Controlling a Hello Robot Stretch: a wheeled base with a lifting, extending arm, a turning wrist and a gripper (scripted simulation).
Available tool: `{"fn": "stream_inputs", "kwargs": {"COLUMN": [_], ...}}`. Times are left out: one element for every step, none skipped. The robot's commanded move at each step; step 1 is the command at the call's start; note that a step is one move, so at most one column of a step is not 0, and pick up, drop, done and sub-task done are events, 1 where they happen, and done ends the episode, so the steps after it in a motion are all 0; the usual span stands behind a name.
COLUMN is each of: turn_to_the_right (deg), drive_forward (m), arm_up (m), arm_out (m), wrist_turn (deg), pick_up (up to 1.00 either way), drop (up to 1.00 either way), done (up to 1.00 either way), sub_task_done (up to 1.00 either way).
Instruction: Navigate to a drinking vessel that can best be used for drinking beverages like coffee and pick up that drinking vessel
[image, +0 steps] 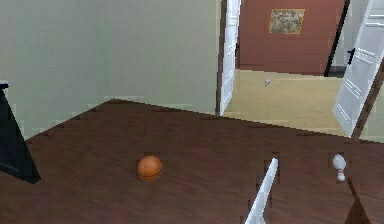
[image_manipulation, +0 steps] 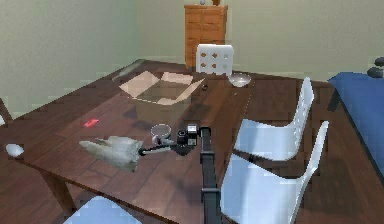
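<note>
Dark wooden table (image_manipulation: 70, 108) — small, pale, see-through cup (image_manipulation: 160, 130) near the hand (image_manipulation: 145, 153).

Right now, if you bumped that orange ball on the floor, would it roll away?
Probably. The orange ball is round and sits on smooth-looking wooden floor, so a nudge would likely send it rolling. Nothing stands close beside it to stop it. It looks like a play ball, so likely light, not breakable.
</note>
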Motion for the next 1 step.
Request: {"fn": "stream_inputs", "kwargs": {"turn_to_the_right": [0.0], "drive_forward": [0.0], "arm_up": [0.0], "arm_out": [0.0], "wrist_turn": [0.0], "pick_up": [1.0], "drop": [0.0], "done": [0.0], "sub_task_done": [0.0]}}
